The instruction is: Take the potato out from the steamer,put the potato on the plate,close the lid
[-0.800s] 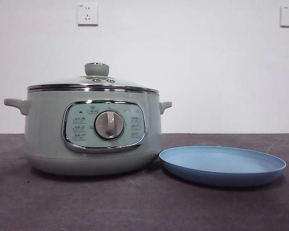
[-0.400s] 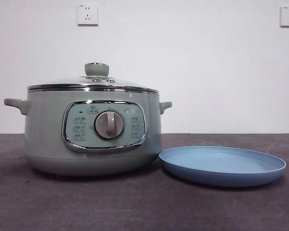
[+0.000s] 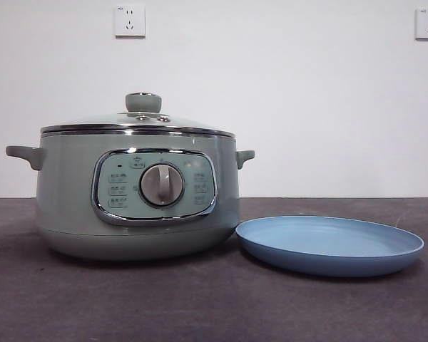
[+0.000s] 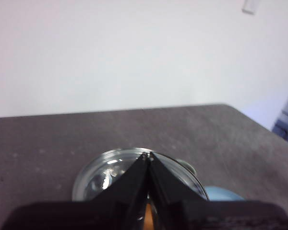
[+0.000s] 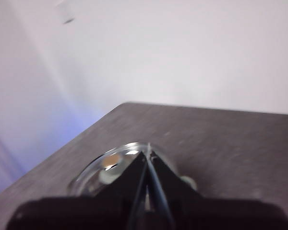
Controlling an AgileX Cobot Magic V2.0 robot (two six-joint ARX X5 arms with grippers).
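The left gripper (image 4: 148, 154) is seen with its jaws pressed together, nothing held between them, high above the lid (image 4: 103, 172). The right gripper (image 5: 148, 153) is likewise closed and empty, also raised over the lid. One steamer (image 3: 64, 192) is counted on the table (image 3: 200, 306), its single lid seated on the chrome rim. One plate (image 3: 330, 246) lies just beside it, bare. The potato cannot be made out with certainty.

So there's one steamer (image 3: 137, 196), one lid (image 3: 138, 122), one plate (image 3: 329, 246) and two wall sockets (image 3: 130, 21).
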